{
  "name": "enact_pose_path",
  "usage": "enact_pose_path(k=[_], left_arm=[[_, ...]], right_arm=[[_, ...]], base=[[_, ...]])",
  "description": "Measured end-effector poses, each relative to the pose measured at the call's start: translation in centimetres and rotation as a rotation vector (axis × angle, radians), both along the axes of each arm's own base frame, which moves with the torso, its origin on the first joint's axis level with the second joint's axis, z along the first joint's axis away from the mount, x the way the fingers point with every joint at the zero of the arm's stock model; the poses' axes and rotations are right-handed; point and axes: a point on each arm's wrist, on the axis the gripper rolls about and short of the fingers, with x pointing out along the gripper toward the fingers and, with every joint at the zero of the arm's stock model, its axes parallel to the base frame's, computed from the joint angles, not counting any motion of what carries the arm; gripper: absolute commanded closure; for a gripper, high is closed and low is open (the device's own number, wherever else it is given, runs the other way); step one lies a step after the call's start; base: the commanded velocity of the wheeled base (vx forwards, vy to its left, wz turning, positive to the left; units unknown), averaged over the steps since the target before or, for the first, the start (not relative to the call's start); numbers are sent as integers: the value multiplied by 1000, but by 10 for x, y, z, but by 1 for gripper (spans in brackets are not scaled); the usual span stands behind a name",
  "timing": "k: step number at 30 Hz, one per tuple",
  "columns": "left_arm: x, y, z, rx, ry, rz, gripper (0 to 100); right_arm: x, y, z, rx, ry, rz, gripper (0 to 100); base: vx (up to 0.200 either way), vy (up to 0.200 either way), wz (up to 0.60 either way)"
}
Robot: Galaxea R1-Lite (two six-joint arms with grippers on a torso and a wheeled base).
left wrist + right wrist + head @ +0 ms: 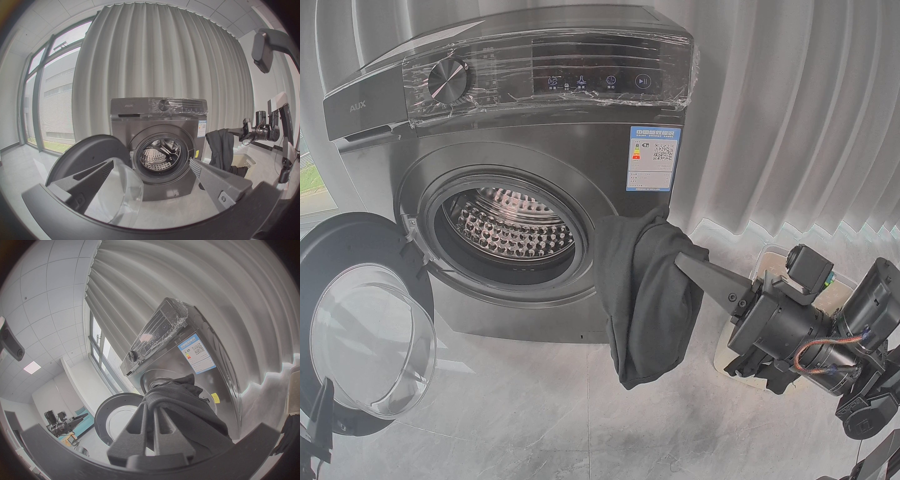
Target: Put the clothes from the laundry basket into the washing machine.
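Right gripper [682,261]: fingers clenched on a bunched fold of the dark garment [644,300], which hangs limp in the air, clear of the laundry basket [776,254]. Judged soft, light and liable to snag; the bunched hold suits it. Left gripper [150,173]: fingers released, empty. Beyond, the washing machine [550,144] has its door [369,337] open.

Laundry basket [772,259] mostly hidden behind right arm [800,325]; right claw [680,257] tips buried in dark garment [644,300].
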Motion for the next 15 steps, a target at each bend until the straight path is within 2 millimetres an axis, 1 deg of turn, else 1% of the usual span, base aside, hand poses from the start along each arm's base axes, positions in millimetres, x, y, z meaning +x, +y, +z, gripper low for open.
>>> enact_pose_path(k=[1, 2, 5, 8, 12, 15], left_arm=[[3, 0, 5, 4, 3, -8, 0], [10, 0, 13, 9, 13, -25, 0], [27, -1, 28, 19, 39, -62, 0], [51, -4, 42, 28, 83, -123, 0], [87, -15, 53, 41, 158, -244, 0], [111, -28, 56, 53, 212, -344, 0]], right_arm=[[0, 0, 0, 1, -1, 1, 100], [0, 2, 1, 3, -3, 4, 100], [2, 4, 2, 7, -5, 8, 100], [3, 8, 3, 14, -5, 19, 100], [6, 14, 4, 37, 13, 46, 100], [8, 19, 5, 57, 28, 67, 100]], base=[[0, 0, 0], [0, 0, 0], [0, 0, 0], [0, 0, 0], [0, 0, 0], [0, 0, 0]])
